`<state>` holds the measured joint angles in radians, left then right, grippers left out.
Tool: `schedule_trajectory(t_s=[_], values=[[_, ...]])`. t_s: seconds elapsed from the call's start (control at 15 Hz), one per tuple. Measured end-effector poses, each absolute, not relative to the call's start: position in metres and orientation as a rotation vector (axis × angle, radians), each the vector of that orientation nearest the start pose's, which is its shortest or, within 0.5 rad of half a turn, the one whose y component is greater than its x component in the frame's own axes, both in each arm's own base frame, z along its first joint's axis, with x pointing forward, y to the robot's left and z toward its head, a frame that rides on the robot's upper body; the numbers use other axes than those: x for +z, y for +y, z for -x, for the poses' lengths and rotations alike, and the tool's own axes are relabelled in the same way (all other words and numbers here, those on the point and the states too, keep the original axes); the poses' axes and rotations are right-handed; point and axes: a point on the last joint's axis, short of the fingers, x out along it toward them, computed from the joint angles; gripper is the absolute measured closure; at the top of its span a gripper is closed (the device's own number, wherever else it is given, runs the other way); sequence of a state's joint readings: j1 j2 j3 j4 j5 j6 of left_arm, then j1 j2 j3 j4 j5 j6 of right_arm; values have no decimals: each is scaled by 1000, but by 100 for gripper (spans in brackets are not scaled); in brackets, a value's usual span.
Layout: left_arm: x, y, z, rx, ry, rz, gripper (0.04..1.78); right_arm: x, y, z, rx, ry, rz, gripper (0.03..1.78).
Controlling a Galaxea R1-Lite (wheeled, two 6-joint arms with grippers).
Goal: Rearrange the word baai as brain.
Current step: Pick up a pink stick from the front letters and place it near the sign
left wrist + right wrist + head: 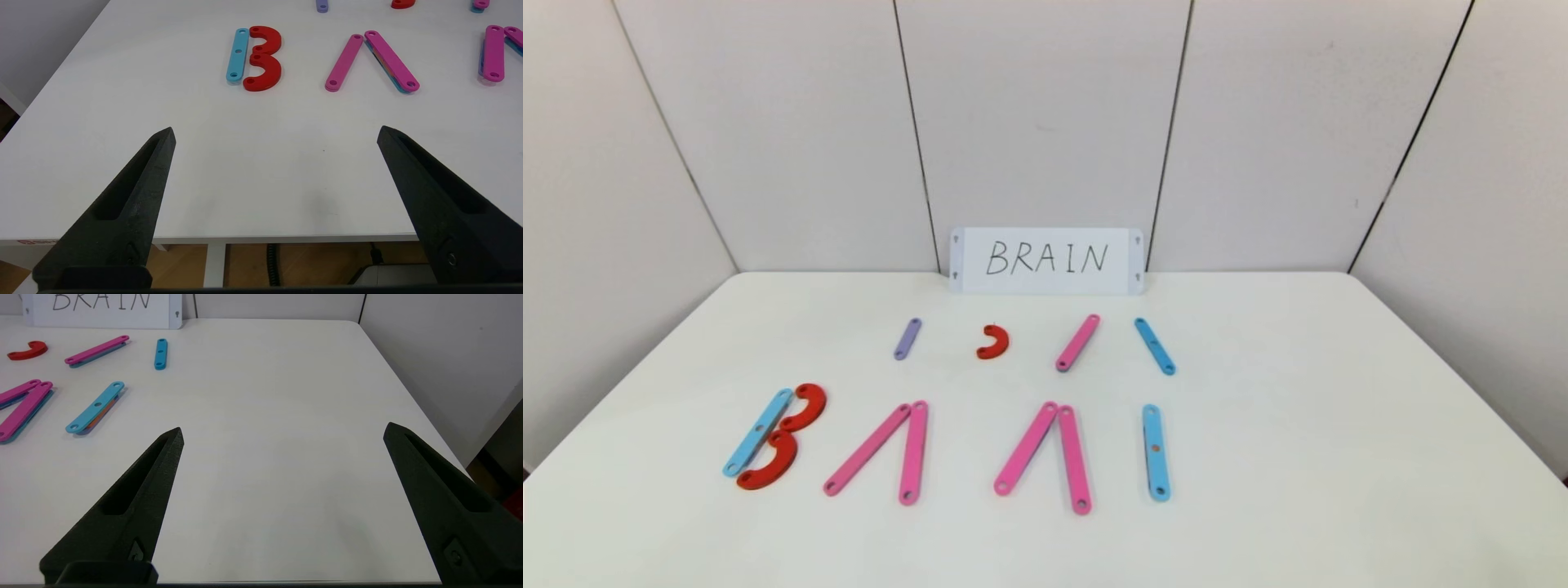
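A white desk (1258, 425) carries the word (947, 445), B, A, A, I, laid in flat bars and arcs, with spare pieces in a row behind it. The first A (369, 61), which must become R, lies ahead of the left gripper (276, 134), bars running away from it. The right gripper (284, 435) hangs farther off. Both sets of jaws stand wide apart, empty.
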<state>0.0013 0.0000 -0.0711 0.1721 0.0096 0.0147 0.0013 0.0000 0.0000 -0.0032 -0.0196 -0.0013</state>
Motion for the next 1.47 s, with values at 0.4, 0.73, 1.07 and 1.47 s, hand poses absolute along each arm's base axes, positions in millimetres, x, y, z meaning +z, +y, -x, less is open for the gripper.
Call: schedule_trajectory(t_s=[0.4, 0.73, 1.07, 1.47], values=[[142, -1, 42, -36, -21, -10, 9, 140, -1, 38, -32, -54, -1, 10], [259, -1, 15, -41, -56, -12, 9, 273, -2, 13, -105, -82, -5, 10], [365, 0, -100, -34, -8, -11, 9, 401, -7, -83, -174, -48, -5, 10], [351, 8, -282, -49, 209, 2, 9, 396, -34, -254, -237, 292, -5, 10]])
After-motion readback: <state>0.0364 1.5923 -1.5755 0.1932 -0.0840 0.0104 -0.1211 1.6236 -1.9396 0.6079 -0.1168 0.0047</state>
